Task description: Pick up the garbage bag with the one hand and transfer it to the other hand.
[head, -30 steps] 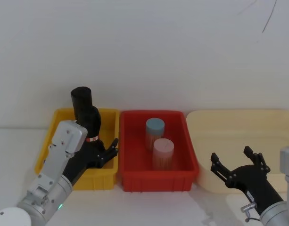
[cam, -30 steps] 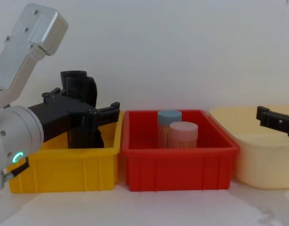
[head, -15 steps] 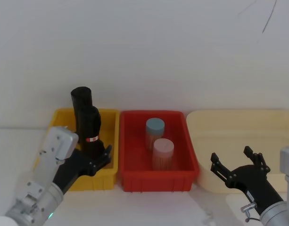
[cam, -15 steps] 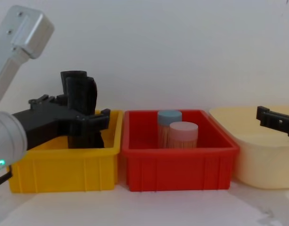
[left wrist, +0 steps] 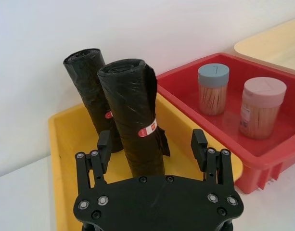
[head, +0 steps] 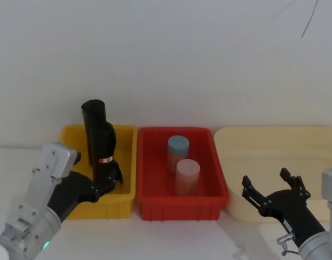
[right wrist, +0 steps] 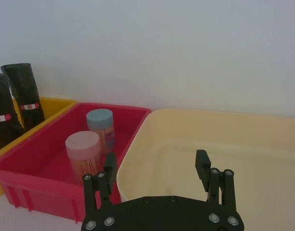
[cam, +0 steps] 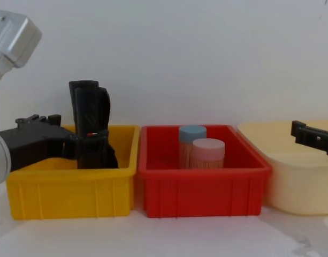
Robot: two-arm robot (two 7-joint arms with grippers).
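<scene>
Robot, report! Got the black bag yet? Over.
Left gripper open at bag, no grip. Right gripper open by cream tub. Bag standing in yellow bin, second roll behind.

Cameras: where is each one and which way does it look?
Head view: high, looking down on red bin; left tool, right tool low.
Chest view: low, facing side of yellow bin; tools at edges.
Left wrist view: behind left tool, facing garbage bag.
Right wrist view: behind right tool, facing cream tub.
Wrist views share red bin.

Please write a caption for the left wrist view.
Open left gripper faces the garbage bag standing in the yellow bin.
</scene>
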